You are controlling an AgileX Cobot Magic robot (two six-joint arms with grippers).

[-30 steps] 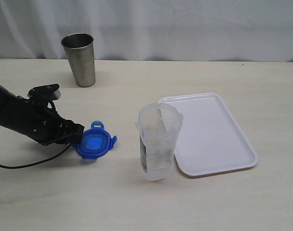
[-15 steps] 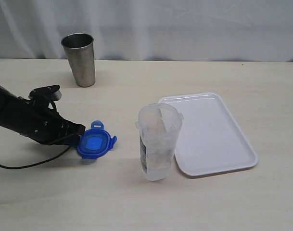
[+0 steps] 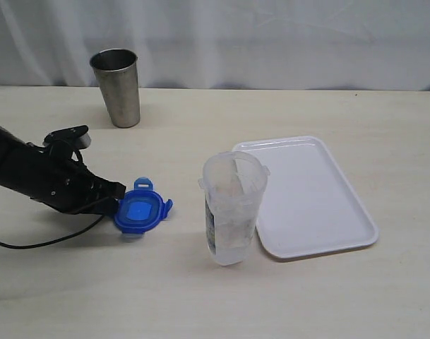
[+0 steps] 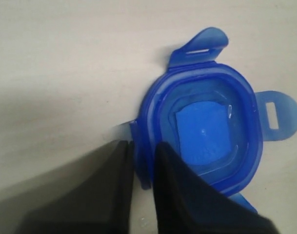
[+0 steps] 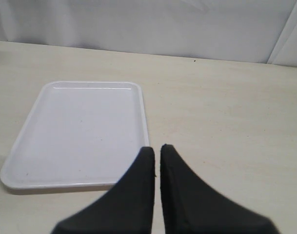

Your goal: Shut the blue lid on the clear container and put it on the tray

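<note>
The blue lid [image 3: 140, 213] lies flat on the table, left of the clear container [image 3: 232, 212], which stands upright and open-topped beside the white tray [image 3: 320, 191]. My left gripper [image 3: 120, 195] reaches in low from the left. In the left wrist view the gripper [image 4: 142, 146] has its two fingers either side of the lid's [image 4: 207, 126] side flap, shut on it. In its own view my right gripper [image 5: 157, 148] is shut and empty above the table, next to the tray's [image 5: 80, 131] corner. It is out of the exterior view.
A grey steel cup [image 3: 117, 86] stands at the back left. A black cable [image 3: 38, 244] trails on the table under my left arm. A white curtain closes off the far side.
My left gripper's fingers have closed in on the lid's side flap, and the lid has shifted very slightly to the right. The container, tray and right gripper have not moved.
</note>
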